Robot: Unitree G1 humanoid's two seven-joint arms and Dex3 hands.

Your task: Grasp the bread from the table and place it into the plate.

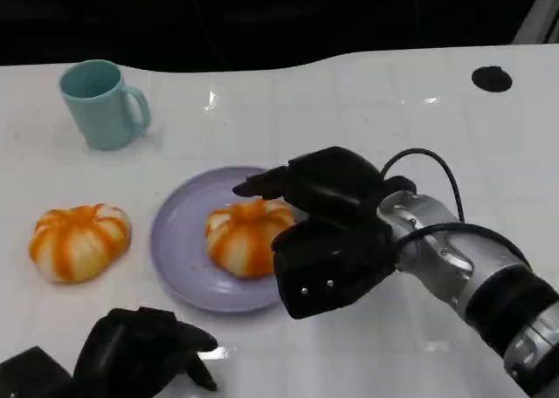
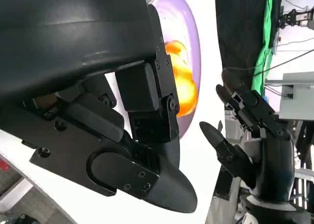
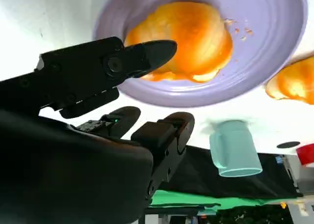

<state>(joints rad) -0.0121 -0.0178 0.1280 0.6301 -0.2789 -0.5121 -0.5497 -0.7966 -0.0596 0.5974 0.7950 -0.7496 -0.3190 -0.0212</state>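
We see 1 bread lying inside the purple plate, a little toward the plate's 3 o'clock side, so for this piece the placing looks done. Our right hand sits at the plate's 3 o'clock rim with its fingers spread and nothing pinched; from the right wrist view they reach over the bread without clearly touching it, which we judge to be a release posture. Our left hand rests on the counter at the plate's 7 o'clock, fingers curled in on nothing, likely parked out of the way. A second bread lies on the counter at the plate's 9 o'clock, well apart from both hands. A teal mug stands upright at 11 o'clock.
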